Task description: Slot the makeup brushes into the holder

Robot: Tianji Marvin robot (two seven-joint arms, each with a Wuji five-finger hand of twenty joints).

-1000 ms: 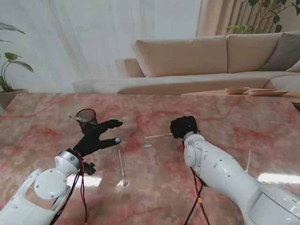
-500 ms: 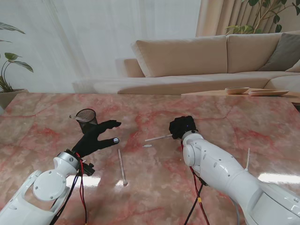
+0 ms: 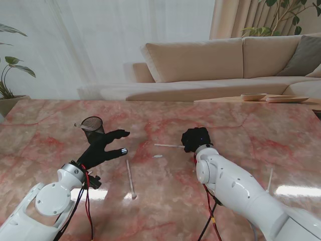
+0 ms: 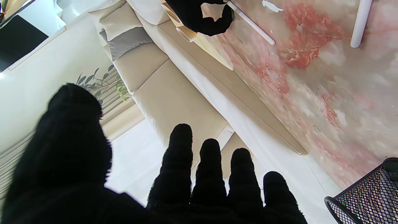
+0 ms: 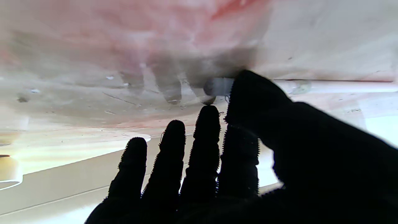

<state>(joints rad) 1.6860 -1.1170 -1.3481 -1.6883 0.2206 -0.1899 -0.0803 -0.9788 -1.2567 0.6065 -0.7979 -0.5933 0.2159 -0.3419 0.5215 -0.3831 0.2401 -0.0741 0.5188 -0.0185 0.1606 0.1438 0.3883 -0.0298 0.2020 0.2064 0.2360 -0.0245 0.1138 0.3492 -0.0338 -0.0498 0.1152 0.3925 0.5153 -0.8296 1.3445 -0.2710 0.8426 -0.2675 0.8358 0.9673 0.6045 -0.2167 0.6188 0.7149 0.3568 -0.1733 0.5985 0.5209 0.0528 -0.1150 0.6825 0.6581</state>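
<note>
Thumb of the right hand (image 3: 195, 138) seemingly touches the brush (image 3: 168, 145); grip unclear.

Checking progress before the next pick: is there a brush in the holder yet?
Yes, the mesh holder shows a brush inside; another brush lies on the table.

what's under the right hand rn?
Under the right hand: one end of a white brush on the marble table, thumb against it in the right wrist view. Whether the fingers have closed on it is unclear.
</note>
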